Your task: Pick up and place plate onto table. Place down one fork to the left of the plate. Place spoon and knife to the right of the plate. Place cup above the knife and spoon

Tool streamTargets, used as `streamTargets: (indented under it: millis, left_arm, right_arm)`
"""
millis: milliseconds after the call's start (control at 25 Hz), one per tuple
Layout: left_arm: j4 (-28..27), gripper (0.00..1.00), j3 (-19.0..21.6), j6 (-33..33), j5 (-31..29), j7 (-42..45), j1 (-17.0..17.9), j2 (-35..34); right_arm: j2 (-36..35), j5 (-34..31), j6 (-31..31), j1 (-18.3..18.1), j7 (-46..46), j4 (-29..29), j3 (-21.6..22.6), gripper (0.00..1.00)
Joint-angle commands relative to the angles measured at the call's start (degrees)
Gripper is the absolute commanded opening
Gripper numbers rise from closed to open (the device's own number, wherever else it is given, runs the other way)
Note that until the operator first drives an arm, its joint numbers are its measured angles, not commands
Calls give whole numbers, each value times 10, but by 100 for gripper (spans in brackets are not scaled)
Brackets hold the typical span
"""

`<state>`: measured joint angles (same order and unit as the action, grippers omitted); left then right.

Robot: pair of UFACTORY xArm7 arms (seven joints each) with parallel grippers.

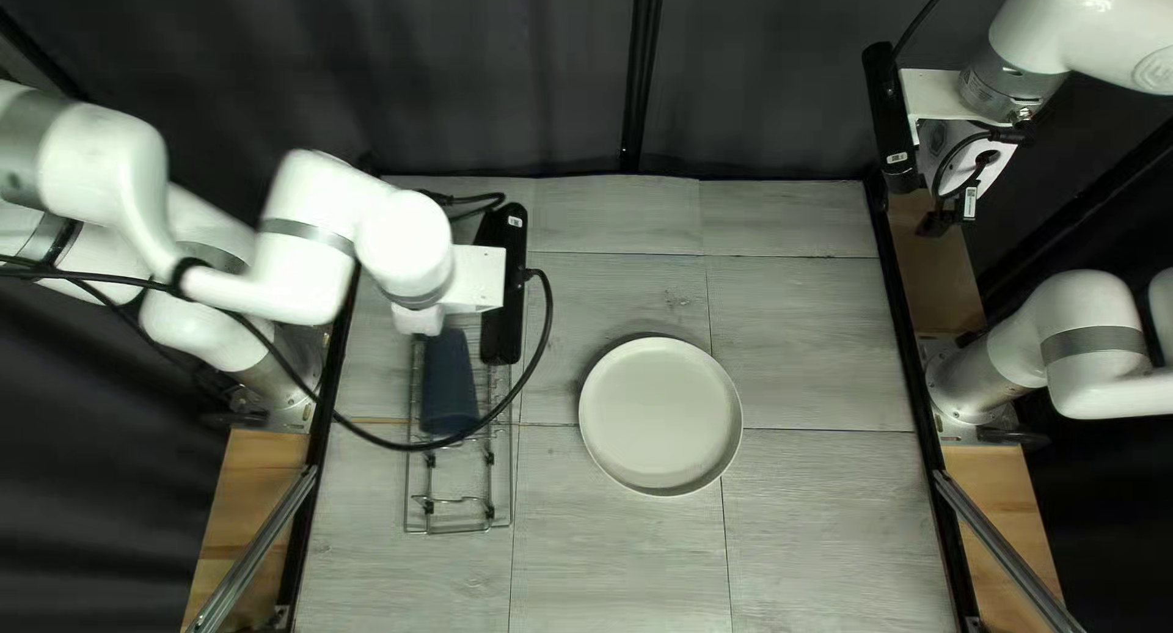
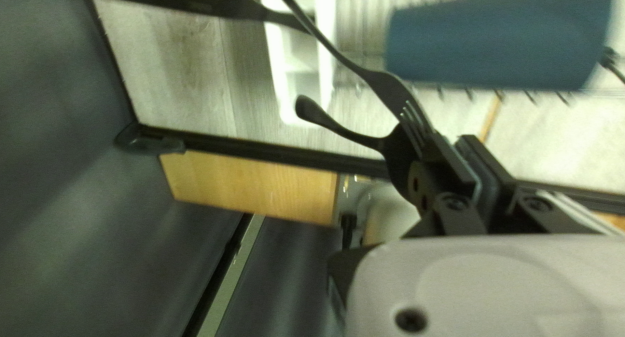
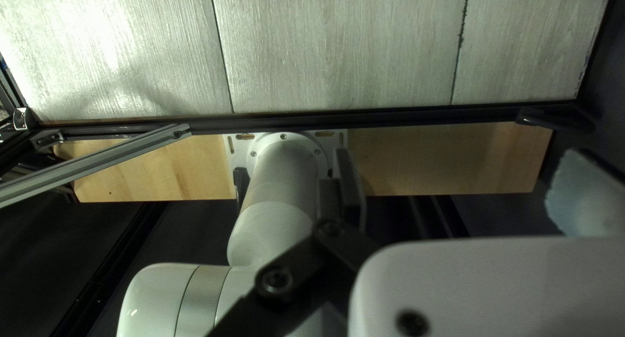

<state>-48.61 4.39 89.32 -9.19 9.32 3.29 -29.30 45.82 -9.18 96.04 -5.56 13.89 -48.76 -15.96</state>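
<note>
Three views: top left, then left wrist, then right wrist.

Top left, plate: the pale round plate [image 1: 660,416] lies flat on the counter [image 1: 806,340] near its middle, to the right of the rack and apart from it.
Top left, rack: a wire rack [image 1: 458,505] stands near the counter's left edge, and the left arm [image 1: 312,248] covers its far end.
Top left, cup: the dark blue cup [image 1: 446,381] lies on its side on the rack, with its far end tucked under the arm's wrist.
Top left, hidden: whatever hangs below the left arm's wrist cannot be seen from above. A black cable [image 1: 541,331] loops past the rack.
Top left, right arm: the right arm [image 1: 1054,358] is folded at the right edge, beside the counter. Its upper part is cut off by the view's top.

Left wrist, left fingers [image 2: 432,176]: they are closed, gripping the black fork [image 2: 390,90] at its tine end. The fork's handle runs away from them and is cut off.
Left wrist, second utensil [image 2: 337,127]: it is black with a rounded handle tip, and its broad end lies against the fingers. Whether it is clamped too cannot be told.
Left wrist, third dark utensil [image 2: 195,0]: it is flat and cut off by the edge, and its kind is unclear.
Left wrist, cup: it appears blurred, ahead of the fingers and beyond the fork, lying on the rack's wires.
Left wrist, white shape [image 2: 298,59]: it lies behind the fork's handle and is too blurred to identify.

Right wrist, right fingers [image 3: 349,181]: they are spread open. Both fingers show, one near the middle and one at the right edge, and the tips are hard to make out.
Right wrist, surroundings: the view shows the counter's planks, its black edge rail, a wooden board and the arm's own white base.
</note>
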Motion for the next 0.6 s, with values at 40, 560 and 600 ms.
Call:
streamTargets:
  millis: [40, 560, 600]
  left_arm:
    - [-12, 0, 6, 9, 3, -1, 5, 1]
    - [-51, 0, 30, -1, 10, -3, 26, 10]
    - [-59, 0, 35, -12, 9, -9, 31, 16]
  right_arm:
    - [0, 0, 0, 0, 0, 0, 0, 100]
    - [0, 0, 0, 0, 0, 0, 0, 100]
    - [0, 0, 0, 0, 0, 0, 0, 100]
